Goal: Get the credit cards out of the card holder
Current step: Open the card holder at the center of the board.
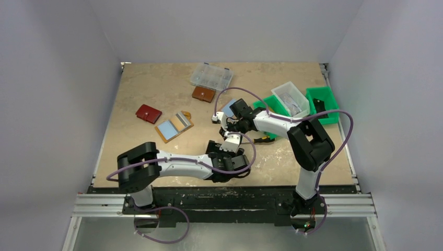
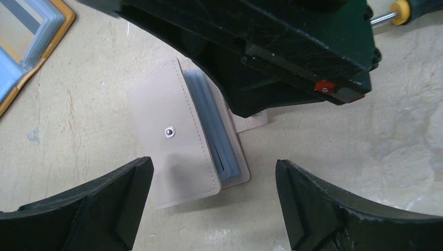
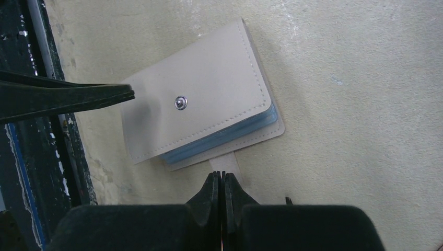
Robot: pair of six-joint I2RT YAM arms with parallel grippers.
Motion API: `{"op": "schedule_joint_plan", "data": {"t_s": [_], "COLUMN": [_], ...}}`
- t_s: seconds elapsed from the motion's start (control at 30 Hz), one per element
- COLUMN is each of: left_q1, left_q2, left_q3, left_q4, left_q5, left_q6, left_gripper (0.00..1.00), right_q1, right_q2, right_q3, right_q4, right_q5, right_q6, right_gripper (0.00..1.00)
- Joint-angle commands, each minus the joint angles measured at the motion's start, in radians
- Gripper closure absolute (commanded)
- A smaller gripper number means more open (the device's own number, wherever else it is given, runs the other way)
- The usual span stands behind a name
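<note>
Card holder (image 2: 175, 138) lies folded on the table (image 2: 365, 130) at centre of your left wrist view. You see the left gripper (image 2: 213, 163) spread wide, one finger each side below it; right gripper (image 3: 221, 178) pinched together, tips at the snap tab (image 3: 230, 159)

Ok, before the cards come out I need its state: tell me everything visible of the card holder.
The card holder is a small beige leather-look folder with stitched edges, a metal snap on its cover and pale blue sleeves inside. It lies flat on the table, nearly closed, its tab reaching the shut jaws of the right gripper. The open jaws of the left gripper flank it.
</note>
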Motion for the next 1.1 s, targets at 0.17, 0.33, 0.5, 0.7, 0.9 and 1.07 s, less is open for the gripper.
{"op": "schedule_joint_plan", "data": {"t_s": [0.17,0.33,0.5,0.7,0.9,1.07], "left_q1": [-0.004,-0.004,-0.003,0.027,0.162,0.254], "left_q2": [0.107,0.098,0.042,-0.115,-0.411,-0.614], "left_q3": [0.079,0.062,0.026,-0.122,-0.396,-0.553], "left_q4": [-0.094,-0.114,-0.107,0.030,0.257,0.296], "left_q5": [-0.093,-0.102,-0.102,-0.041,0.144,0.214], "left_q6": [-0.024,-0.056,-0.080,-0.095,-0.097,-0.135], "left_gripper": [0.17,0.35,0.68,1.00,1.00,1.00], "right_q1": [-0.007,-0.008,-0.008,-0.010,-0.014,-0.015], "right_q2": [0.010,0.013,0.012,0.002,-0.025,-0.037], "right_q3": [0.035,0.037,0.037,0.039,0.038,0.037], "right_q4": [-0.019,-0.022,-0.023,-0.031,-0.046,-0.070], "right_q5": [-0.022,-0.020,-0.012,-0.001,0.026,0.070], "right_q6": [0.011,0.009,0.005,-0.009,-0.040,-0.075], "right_gripper": [1.00,1.00,1.00,1.00,1.00,1.00]}}
